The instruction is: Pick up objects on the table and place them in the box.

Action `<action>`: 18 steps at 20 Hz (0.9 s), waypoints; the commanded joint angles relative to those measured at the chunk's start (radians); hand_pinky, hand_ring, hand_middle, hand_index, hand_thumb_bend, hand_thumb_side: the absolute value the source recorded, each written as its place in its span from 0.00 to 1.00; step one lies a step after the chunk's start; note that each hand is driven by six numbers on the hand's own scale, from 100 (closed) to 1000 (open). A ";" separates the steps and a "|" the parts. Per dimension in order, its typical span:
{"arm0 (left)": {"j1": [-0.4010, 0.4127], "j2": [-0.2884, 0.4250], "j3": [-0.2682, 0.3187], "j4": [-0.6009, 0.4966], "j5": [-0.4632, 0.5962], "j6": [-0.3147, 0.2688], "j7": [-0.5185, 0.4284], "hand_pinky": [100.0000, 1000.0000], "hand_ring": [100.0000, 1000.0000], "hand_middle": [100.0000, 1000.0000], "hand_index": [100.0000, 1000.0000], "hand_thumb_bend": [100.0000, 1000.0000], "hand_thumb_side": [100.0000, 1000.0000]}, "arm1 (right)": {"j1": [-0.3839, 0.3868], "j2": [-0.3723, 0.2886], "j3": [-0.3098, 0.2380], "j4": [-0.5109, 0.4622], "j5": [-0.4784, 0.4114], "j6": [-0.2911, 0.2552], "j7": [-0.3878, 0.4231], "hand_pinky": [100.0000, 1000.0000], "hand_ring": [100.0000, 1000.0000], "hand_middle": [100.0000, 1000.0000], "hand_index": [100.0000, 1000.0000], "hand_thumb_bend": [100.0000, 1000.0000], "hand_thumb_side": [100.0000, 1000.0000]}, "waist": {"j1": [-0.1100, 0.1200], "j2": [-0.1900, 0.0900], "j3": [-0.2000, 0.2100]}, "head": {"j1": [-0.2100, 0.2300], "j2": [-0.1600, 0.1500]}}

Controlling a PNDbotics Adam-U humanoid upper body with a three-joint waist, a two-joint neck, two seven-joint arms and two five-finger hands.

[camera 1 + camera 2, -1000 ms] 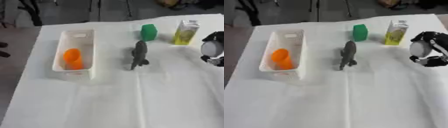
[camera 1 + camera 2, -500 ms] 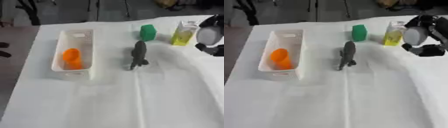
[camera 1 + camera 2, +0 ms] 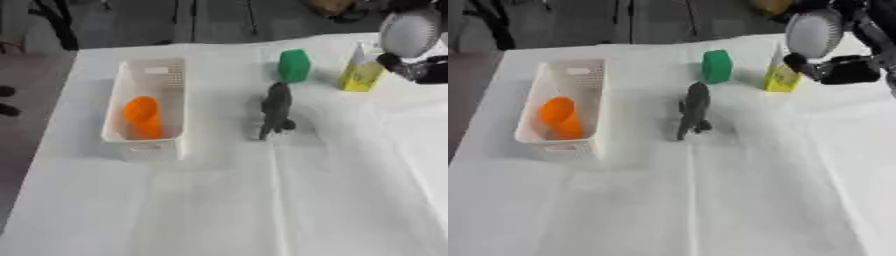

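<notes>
Right hand (image 3: 833, 60) has moved up and forward from the table's right edge; it now hovers just beside the yellow carton (image 3: 780, 76), not touching it as far as I can tell. Its fingers are curled around a round white object.

Green block (image 3: 294, 65) and grey animal toy (image 3: 276, 109) sit unmoved mid-table. Orange item (image 3: 142, 116) already in the white box (image 3: 118, 105).

Table (image 3: 262, 200): white cloth, creased. Dark floor beyond.
</notes>
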 commanded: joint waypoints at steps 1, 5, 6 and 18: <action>-0.006 0.019 0.001 -0.017 0.002 0.000 0.001 0.53 0.65 0.80 0.90 0.40 0.94 | -0.041 -0.060 0.012 -0.048 -0.060 0.011 0.021 0.12 0.34 0.60 0.58 0.23 0.00 | -0.017 -0.038 0.004 | -0.006 -0.002; -0.007 0.023 -0.003 -0.016 0.002 0.000 -0.002 0.53 0.65 0.80 0.90 0.40 0.94 | -0.101 -0.066 0.046 -0.031 -0.095 -0.004 0.066 0.12 0.34 0.60 0.58 0.25 0.00 | -0.023 -0.049 0.021 | -0.017 -0.001; -0.008 0.024 -0.004 -0.016 0.002 0.000 -0.003 0.53 0.65 0.80 0.90 0.40 0.94 | -0.116 -0.065 0.057 -0.014 -0.101 -0.016 0.084 0.12 0.34 0.60 0.58 0.25 0.00 | -0.025 -0.052 0.028 | -0.021 -0.001; -0.034 0.036 -0.022 -0.026 0.003 0.001 -0.011 0.54 0.65 0.80 0.89 0.41 0.93 | -0.345 0.021 0.135 0.408 0.020 -0.098 0.268 0.11 0.33 0.61 0.57 0.32 0.00 | -0.068 -0.095 0.168 | -0.067 -0.018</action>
